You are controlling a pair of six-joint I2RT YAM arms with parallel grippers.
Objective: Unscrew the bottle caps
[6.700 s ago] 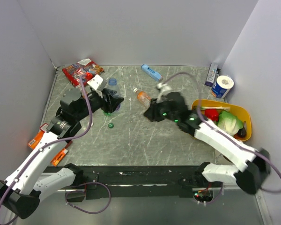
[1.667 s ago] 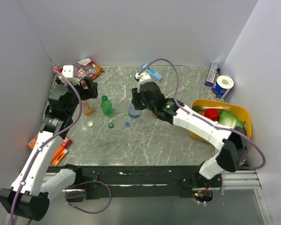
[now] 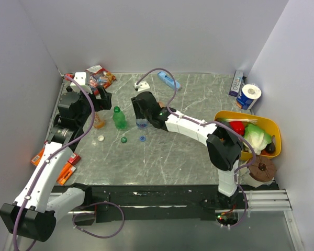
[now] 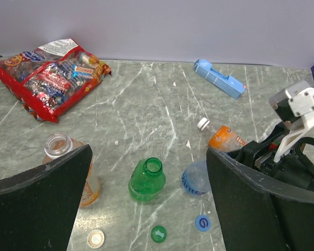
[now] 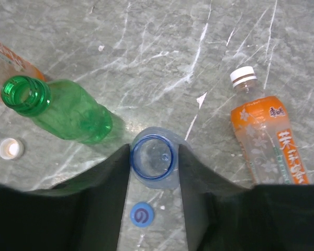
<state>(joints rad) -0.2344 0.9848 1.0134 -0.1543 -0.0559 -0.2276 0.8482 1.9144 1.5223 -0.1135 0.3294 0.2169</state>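
An uncapped clear bottle (image 5: 153,157) with a blue label stands between the fingers of my right gripper (image 5: 153,154). The jaws flank its neck, slightly parted, with a thin gap on the right. To its left stands the open green bottle (image 3: 119,117), and further left an open orange bottle (image 3: 98,121). A second orange bottle (image 5: 267,141) lies flat with its white cap still on. Loose white (image 4: 96,239), green (image 4: 158,234) and blue (image 4: 202,223) caps lie on the table. My left gripper (image 3: 100,99) hangs wide open above the orange and green bottles, holding nothing.
A red candy bag (image 3: 99,76) lies at the back left and a flat blue box (image 3: 169,80) at the back middle. A yellow basket (image 3: 270,123) of food stands at the right, with a can (image 3: 248,96) behind it. Orange packets (image 3: 68,168) lie at the left edge.
My right gripper has moved well left to the clear bottle and its jaws have loosened around the neck. The left arm has also moved left.
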